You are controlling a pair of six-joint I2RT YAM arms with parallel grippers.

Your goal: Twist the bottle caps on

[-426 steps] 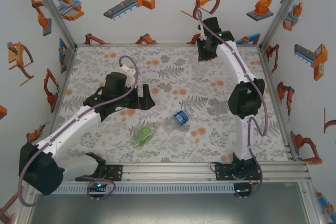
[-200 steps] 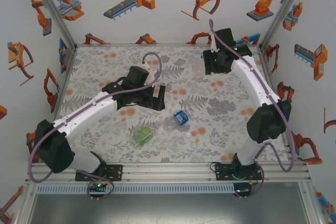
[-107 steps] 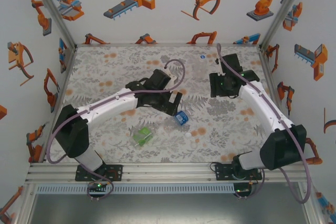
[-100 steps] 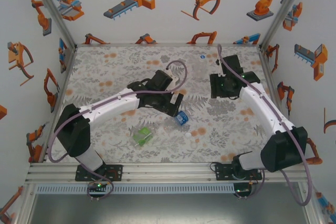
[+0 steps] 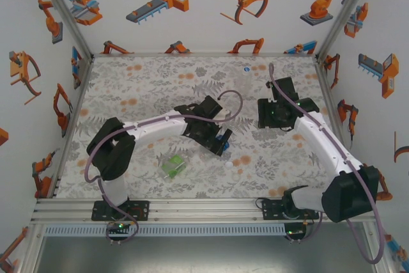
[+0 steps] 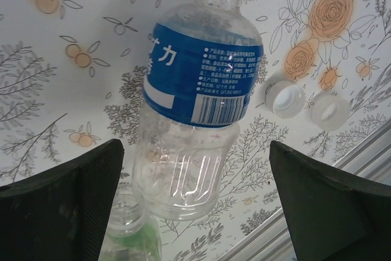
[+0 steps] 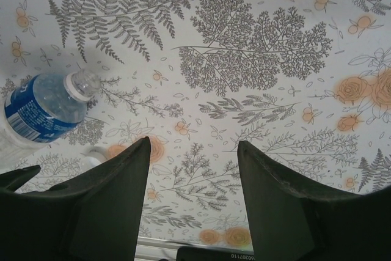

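One cap on so far, seemingly.
Left gripper spread astride blue bottle; right gripper parted, empty; other caps loose mid-right.

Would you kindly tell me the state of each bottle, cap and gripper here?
blue-label bottle: lying down, uncapped.
green-label bottle: lying down.
caps: two, loose beside the blue-label bottle; one on the clear bottle at the back.
left gripper: open, straddling the blue-label bottle.
right gripper: open, empty.
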